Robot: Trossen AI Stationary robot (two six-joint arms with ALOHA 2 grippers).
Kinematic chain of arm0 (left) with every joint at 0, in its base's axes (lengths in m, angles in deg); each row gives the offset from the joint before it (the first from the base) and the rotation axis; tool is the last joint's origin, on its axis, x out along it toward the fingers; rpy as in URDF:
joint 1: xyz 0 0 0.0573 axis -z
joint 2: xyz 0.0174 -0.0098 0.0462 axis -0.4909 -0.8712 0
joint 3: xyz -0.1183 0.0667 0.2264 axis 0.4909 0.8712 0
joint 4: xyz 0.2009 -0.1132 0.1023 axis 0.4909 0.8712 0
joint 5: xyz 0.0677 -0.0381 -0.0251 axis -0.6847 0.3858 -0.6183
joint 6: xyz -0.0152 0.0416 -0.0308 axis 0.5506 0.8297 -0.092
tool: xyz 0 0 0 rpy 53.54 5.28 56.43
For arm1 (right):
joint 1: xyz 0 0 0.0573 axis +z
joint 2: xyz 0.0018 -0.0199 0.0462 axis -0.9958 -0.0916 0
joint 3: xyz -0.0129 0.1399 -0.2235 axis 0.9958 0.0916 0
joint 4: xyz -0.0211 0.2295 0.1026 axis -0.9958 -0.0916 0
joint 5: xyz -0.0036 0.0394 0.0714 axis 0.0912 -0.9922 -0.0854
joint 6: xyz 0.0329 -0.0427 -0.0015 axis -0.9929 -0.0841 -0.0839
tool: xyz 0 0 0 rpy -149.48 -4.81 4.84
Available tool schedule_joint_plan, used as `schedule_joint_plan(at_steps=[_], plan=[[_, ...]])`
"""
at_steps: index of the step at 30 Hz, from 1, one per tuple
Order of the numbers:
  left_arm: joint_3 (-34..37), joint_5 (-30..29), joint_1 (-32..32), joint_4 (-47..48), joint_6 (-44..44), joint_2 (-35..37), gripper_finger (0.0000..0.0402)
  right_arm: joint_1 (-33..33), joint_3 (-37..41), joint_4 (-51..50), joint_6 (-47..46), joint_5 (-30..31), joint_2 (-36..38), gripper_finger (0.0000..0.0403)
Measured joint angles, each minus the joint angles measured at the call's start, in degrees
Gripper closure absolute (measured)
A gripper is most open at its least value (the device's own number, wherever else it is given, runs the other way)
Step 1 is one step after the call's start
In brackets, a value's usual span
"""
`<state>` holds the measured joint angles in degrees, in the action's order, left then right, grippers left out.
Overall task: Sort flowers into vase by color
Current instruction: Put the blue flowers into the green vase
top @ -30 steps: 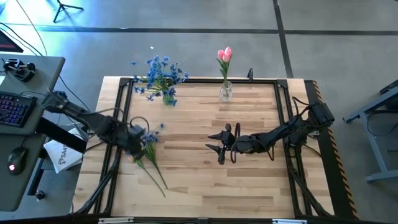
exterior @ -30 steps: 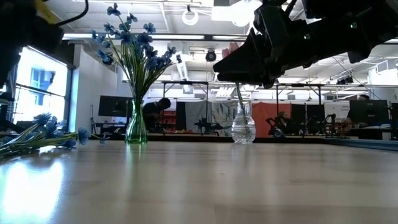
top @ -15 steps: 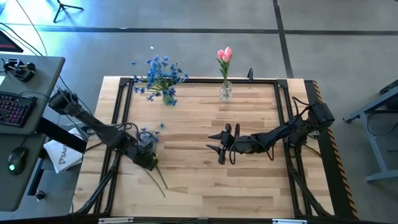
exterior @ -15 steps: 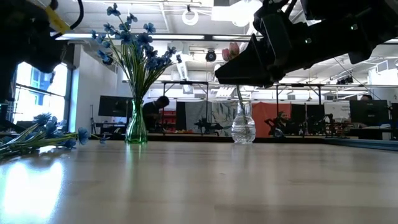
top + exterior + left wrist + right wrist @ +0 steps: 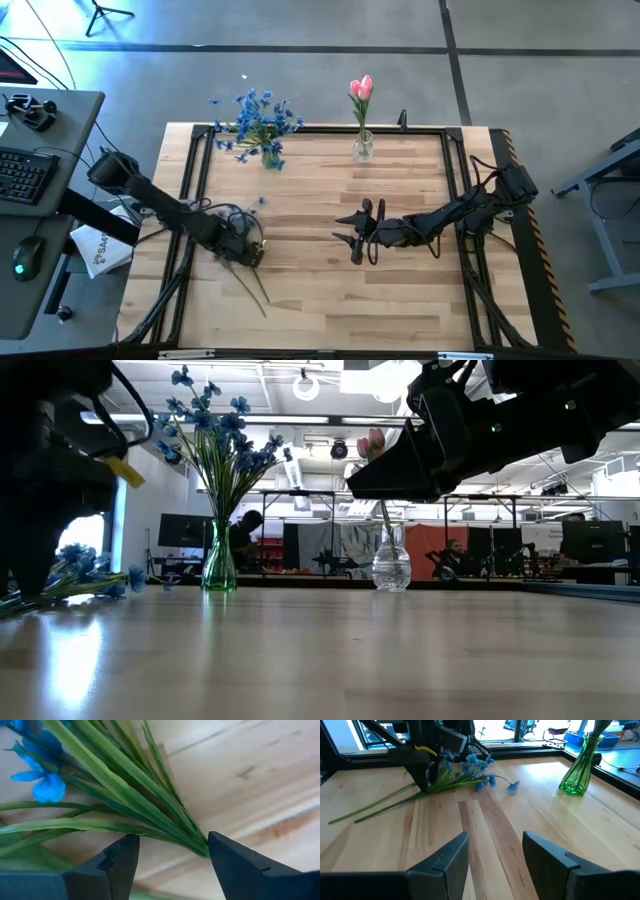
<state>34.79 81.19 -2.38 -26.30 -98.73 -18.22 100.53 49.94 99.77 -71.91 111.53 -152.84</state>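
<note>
A bunch of blue flowers (image 5: 256,286) lies flat on the table's left half, its blossoms (image 5: 472,770) toward the far side and its green stems toward the near edge. My left gripper (image 5: 243,248) stands open low over it, one finger on each side of the stems (image 5: 165,817). More blue flowers stand in a green vase (image 5: 272,152) at the far left. Pink flowers (image 5: 361,90) stand in a clear vase (image 5: 362,148) at the far middle. My right gripper (image 5: 352,235) hangs open above the table's middle with nothing between its fingers. My left gripper comes at the bunch from above, with the gathered stems (image 5: 192,837) running between its open fingers. The stems pass close by one fingertip (image 5: 220,852), and I cannot tell whether it touches them. The bunch lies on the table.
A black frame rail (image 5: 200,180) runs around the tabletop. A desk with a keyboard (image 5: 20,175) stands off the table's left side. Bare wood (image 5: 380,300) lies along the near edge.
My left gripper has gone toward the table's right and near edges and down, from over the bunch's blossoms to over its stems. The bunch lies where it was.
</note>
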Motion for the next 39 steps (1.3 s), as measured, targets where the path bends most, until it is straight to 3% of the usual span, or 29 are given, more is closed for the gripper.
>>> schedule_joint_plan(at_steps=[4, 11, 15, 17, 21, 24, 30, 34, 39], plan=[[-0.09, 0.49, -2.03, -0.8, 3.34, -2.06, 0.0214, 0.01, 0.0, -0.01, -0.12, 0.01, 0.0, 0.0222], [-0.02, 1.32, -5.13, -2.85, 9.59, -3.0, 0.0319, 0.67, 0.02, -0.45, -0.24, 0.34, 0.0, 0.0222], [0.03, -2.14, -4.97, -7.76, 13.92, -3.16, 0.0384, 3.46, 1.17, -2.56, -0.13, 5.23, 0.86, 0.0222], [-0.07, -5.24, -3.95, -13.03, 17.35, -2.81, 0.0394, 4.59, 2.71, -3.78, -1.06, 7.0, 2.6, 0.0222], [-0.02, -10.81, -2.98, -26.57, 32.11, -2.17, 0.0389, 6.19, 7.66, -4.76, -5.6, 7.39, 7.19, 0.0222], [-0.07, -17.62, -3.9, -36.13, 46.39, -2.12, 0.0394, 7.29, 11.27, -4.2, -7.67, 4.29, 9.13, 0.0222], [-0.07, -30.37, -7.91, -53.94, 78.63, -2.3, 0.0399, 8.27, 13.69, 2.84, -11.95, 2.46, 5.48, 0.0222], [-0.08, -26.88, -11.07, -67.07, 95.48, -3.29, 0.04, 8.03, 11.08, 15.09, -6.96, 3.75, -1.21, 0.0222], [-0.04, -22.72, -12.88, -73.29, 103.59, -3.59, 0.04, 5.72, 4.99, 29.99, 1.62, 4.69, -8.79, 0.0221]])
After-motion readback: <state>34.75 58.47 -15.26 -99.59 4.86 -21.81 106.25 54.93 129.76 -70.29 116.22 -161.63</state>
